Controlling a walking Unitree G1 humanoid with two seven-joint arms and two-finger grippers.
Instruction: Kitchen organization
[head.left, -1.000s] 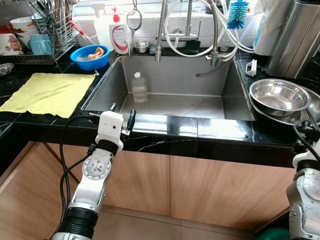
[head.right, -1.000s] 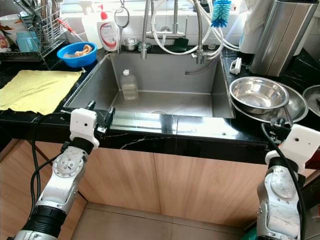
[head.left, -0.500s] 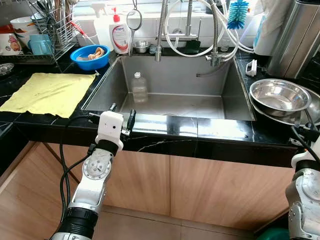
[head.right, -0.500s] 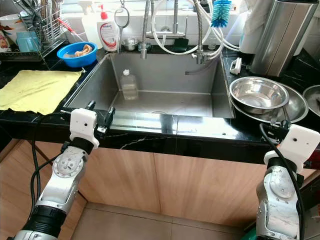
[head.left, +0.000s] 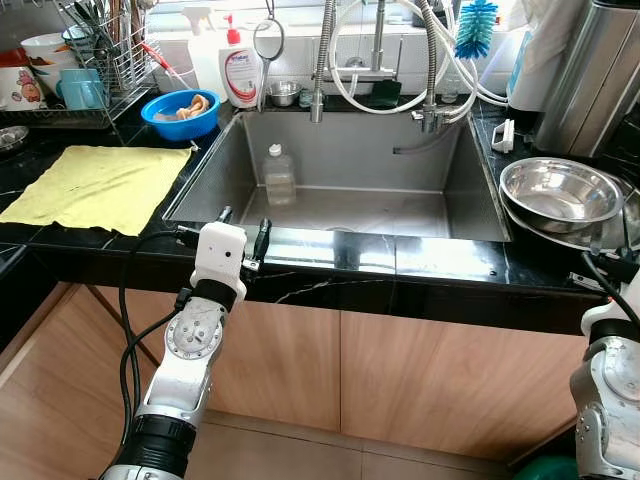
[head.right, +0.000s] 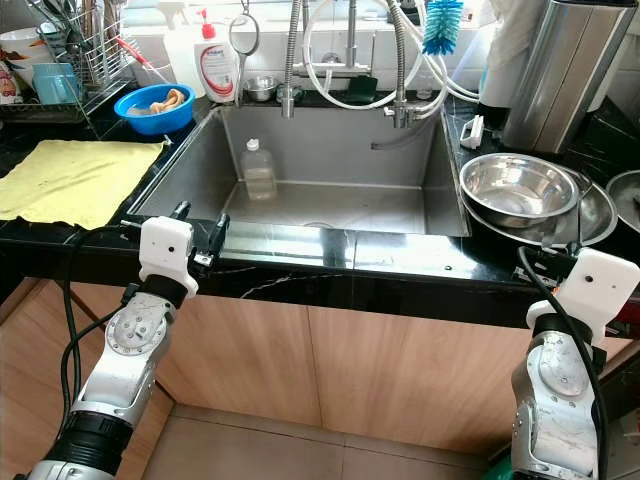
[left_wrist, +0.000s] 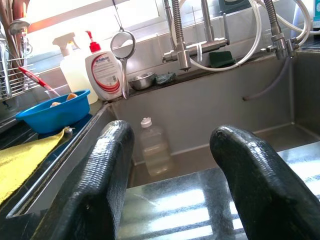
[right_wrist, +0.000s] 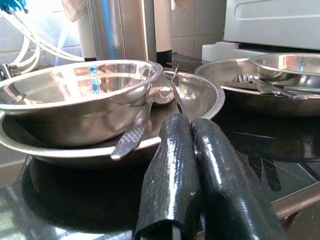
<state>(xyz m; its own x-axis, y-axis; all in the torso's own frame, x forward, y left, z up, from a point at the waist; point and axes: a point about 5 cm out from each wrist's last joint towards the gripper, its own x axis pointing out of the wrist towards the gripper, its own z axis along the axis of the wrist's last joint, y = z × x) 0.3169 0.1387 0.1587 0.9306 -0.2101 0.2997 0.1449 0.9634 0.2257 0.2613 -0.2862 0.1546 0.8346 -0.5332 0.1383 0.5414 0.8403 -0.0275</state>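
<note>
My left gripper (head.left: 243, 226) hovers open over the front rim of the steel sink (head.left: 460, 190), with nothing between its fingers (left_wrist: 112, 165). In the basin beyond it a clear plastic bottle (left_wrist: 152, 147) stands upright. My right gripper (head.right: 546, 260) is shut on a utensil, low over the black counter just in front of the stacked steel bowls (head.right: 517, 187). The right wrist view shows its fingers (right_wrist: 175, 165) pressed together, pointing at a wide steel dish (right_wrist: 200, 102) that holds a deeper bowl (right_wrist: 80, 92) and a utensil (right_wrist: 131, 136).
A yellow cloth (head.left: 100, 185) lies flat on the counter left of the sink. Behind it are a blue bowl (head.left: 180, 112), soap bottles (head.left: 241, 72) and a dish rack (head.left: 90, 60). A tall steel canister (head.left: 590, 70) stands far right. A second dish (right_wrist: 280, 75) holds a fork.
My right wrist has sunk very slightly by the counter edge. The left arm and everything on the counter have stayed put.
</note>
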